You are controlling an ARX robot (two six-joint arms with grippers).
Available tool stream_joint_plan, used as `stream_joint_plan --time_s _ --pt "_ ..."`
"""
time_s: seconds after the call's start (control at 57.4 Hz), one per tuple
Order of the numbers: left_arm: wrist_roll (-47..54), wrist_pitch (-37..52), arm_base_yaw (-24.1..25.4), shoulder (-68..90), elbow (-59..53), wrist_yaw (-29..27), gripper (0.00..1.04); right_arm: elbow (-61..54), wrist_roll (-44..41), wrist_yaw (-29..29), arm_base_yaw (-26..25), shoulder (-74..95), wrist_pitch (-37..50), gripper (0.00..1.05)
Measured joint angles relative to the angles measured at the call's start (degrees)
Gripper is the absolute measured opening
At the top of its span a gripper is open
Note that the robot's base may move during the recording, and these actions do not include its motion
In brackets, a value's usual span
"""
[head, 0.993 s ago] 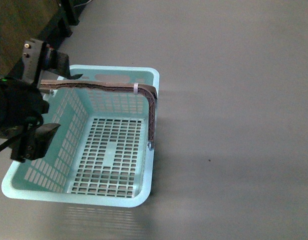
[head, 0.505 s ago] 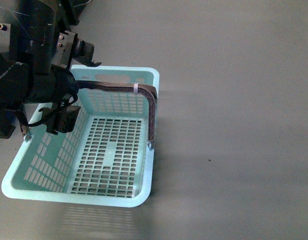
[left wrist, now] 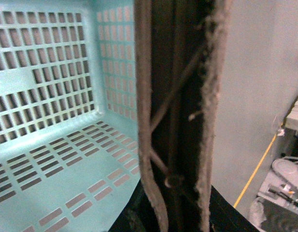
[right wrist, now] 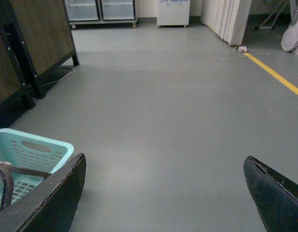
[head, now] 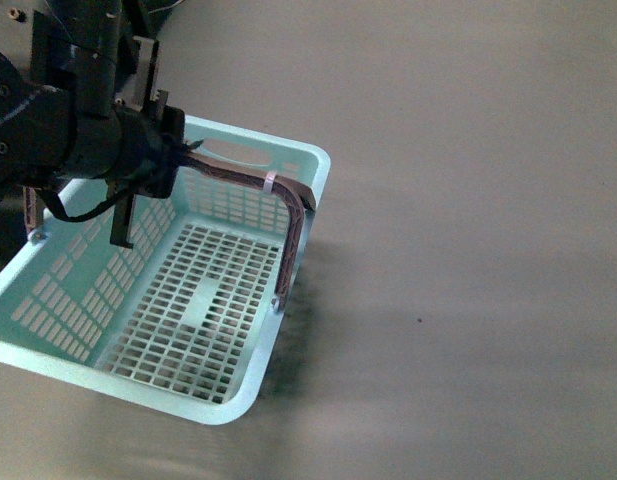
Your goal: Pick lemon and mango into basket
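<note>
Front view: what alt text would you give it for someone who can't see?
The left arm's black fingers grip the brown handle of an empty turquoise basket, seen from above against gray floor. No fruit is in view.

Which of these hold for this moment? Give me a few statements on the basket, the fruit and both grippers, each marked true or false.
1. The basket has no fruit in it. True.
2. The right gripper is shut on a lemon. False: it is open, with only bare floor showing between its fingers.
3. The left gripper is at the basket's brown handle. True; the pictures do not show whether it is clamped.
4. A mango lies on the floor beside the basket. False: no fruit shows in any view.
5. A white tie wraps the handle. True.
</note>
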Motion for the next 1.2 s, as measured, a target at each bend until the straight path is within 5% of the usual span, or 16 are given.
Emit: stream_joint_plan --time_s 0.244,0.557,1.201 --pt "-2.82 -2.34 1.44 -17.88 -9.27 1.09 0.07 0.0 0.0 0.0 0.02 0.0 0.0 0.96" --pt "-5.29 -20.37 3.98 -56.78 -11.47 2.99 0.07 0.0 0.0 0.0 0.02 0.0 0.0 0.96" --pt "-4.44 -25.38 4.66 -63.56 -9.25 4.9 0.07 0.0 -0.02 0.0 0.02 0.0 0.0 0.96"
